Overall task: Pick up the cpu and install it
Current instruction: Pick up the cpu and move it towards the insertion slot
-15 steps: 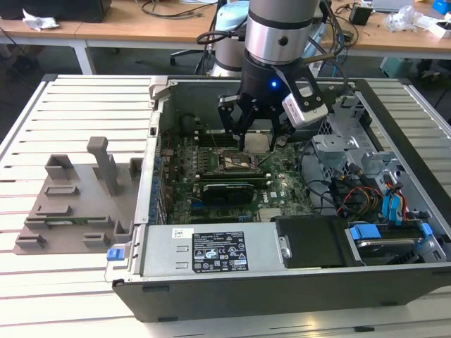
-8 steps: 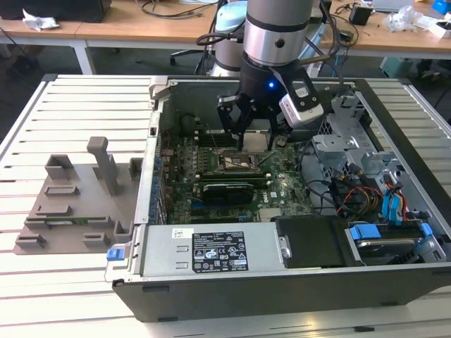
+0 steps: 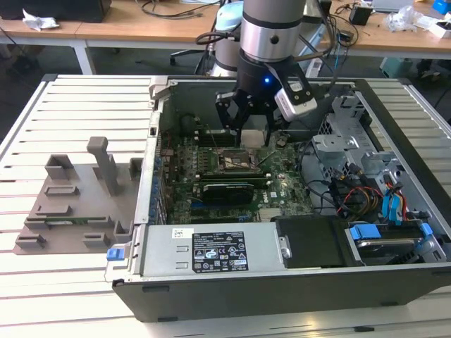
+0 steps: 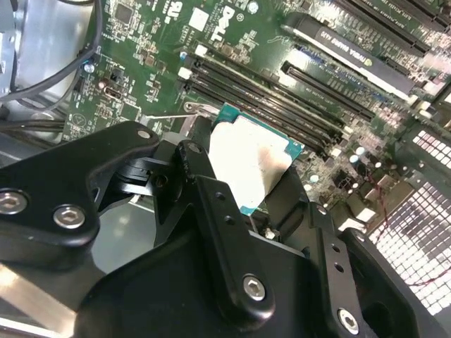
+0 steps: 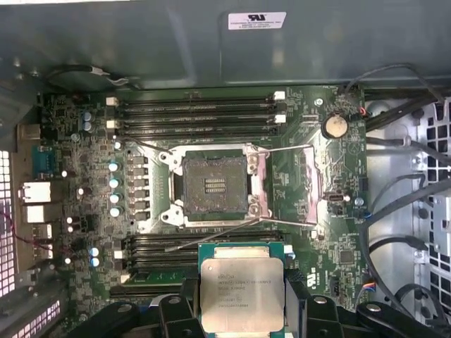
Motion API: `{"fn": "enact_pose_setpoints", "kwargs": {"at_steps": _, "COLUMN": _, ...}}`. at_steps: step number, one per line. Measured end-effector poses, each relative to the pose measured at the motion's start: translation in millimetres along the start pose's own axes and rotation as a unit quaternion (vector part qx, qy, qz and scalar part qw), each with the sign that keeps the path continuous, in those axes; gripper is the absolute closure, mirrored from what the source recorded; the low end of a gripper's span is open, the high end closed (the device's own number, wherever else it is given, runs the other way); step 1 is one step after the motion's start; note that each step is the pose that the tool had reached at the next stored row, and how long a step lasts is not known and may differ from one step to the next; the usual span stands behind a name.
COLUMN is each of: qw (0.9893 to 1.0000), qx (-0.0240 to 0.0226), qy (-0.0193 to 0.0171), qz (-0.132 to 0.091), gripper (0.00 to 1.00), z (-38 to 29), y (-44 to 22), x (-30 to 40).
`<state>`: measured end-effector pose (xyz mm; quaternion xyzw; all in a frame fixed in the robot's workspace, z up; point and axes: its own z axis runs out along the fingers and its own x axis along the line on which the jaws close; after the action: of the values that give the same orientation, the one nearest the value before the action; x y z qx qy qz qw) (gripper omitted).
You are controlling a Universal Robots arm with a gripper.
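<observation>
The cpu (image 5: 242, 292), a small square chip with a pale silver top and green edge, is clamped between my gripper's (image 5: 242, 304) black fingers (image 5: 176, 311). In the second wrist view the cpu (image 4: 250, 165) sits tilted in the gripper (image 4: 246, 184) above the green motherboard. The open socket (image 5: 215, 184), a dark square in a metal frame with its lever arms swung out, lies just beyond the chip. In the exterior view the gripper (image 3: 254, 132) hangs inside the computer case, slightly behind and above the socket (image 3: 236, 160).
The open computer case (image 3: 211, 274) lies on a white slatted table. Memory slots (image 5: 197, 113) run on both sides of the socket. A black card (image 3: 227, 191) lies nearer the case front. Drive bays and cables (image 3: 366, 190) crowd the exterior view's right. A grey fixture (image 3: 77, 197) rests at its left.
</observation>
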<state>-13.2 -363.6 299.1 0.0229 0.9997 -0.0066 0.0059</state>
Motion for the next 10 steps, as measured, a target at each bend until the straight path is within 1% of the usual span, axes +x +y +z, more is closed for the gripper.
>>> {"fn": "enact_pose_setpoints", "kwargs": {"at_steps": 1, "qw": 1.0, "qx": 0.003, "qy": -0.0002, "qz": 0.0, "gripper": 0.45, "z": 0.3, "y": 2.2, "x": 0.1}}
{"fn": "enact_pose_setpoints", "kwargs": {"at_steps": 2, "qw": 1.0, "qx": 0.0047, "qy": -0.0003, "qz": 0.0, "gripper": 0.45, "z": 0.7, "y": 4.3, "x": 0.3}}
{"fn": "enact_pose_setpoints", "kwargs": {"at_steps": 3, "qw": 1.0, "qx": 0.0054, "qy": -0.0003, "qz": 0.0, "gripper": 0.45, "z": 1.1, "y": 6.2, "x": 0.4}}
{"fn": "enact_pose_setpoints", "kwargs": {"at_steps": 7, "qw": 1.0, "qx": 0.0058, "qy": -0.0003, "qz": 0.0, "gripper": 0.45, "z": 2.4, "y": 13.4, "x": 1.3}}
{"fn": "enact_pose_setpoints", "kwargs": {"at_steps": 10, "qw": 1.0, "qx": 0.0058, "qy": -0.0003, "qz": 0.0, "gripper": 0.45, "z": 3.3, "y": 17.1, "x": 2.5}}
